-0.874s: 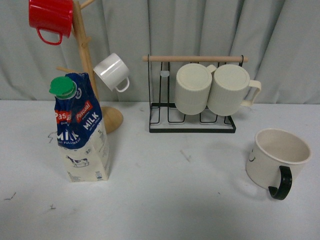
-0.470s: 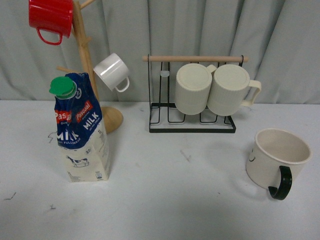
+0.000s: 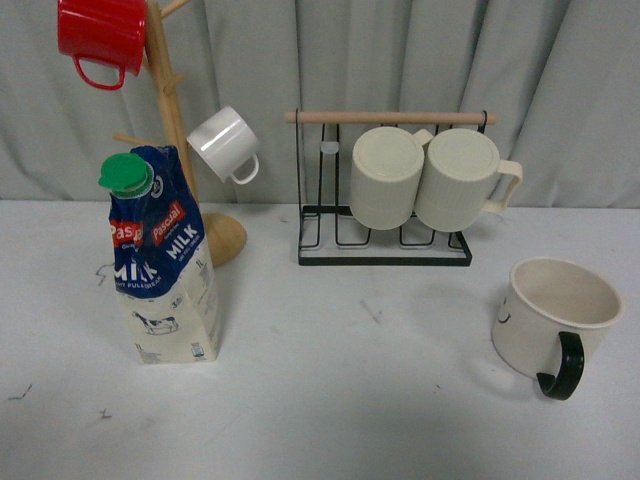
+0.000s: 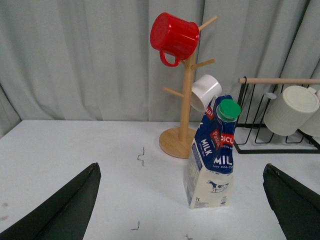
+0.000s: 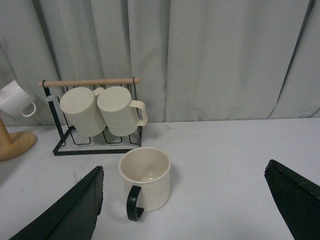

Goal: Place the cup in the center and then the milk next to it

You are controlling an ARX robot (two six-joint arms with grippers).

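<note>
My right gripper (image 5: 184, 167) and left gripper (image 4: 181, 166) stand released; the rigid, slippery, breakable cup (image 3: 530, 335) at right should grip best across its rim.

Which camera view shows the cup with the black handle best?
The front view: the cup stands whole there, black handle toward the camera, with part of the smiley face on its side. The right wrist view also shows it whole, but without the face. The left wrist view misses it.
</note>
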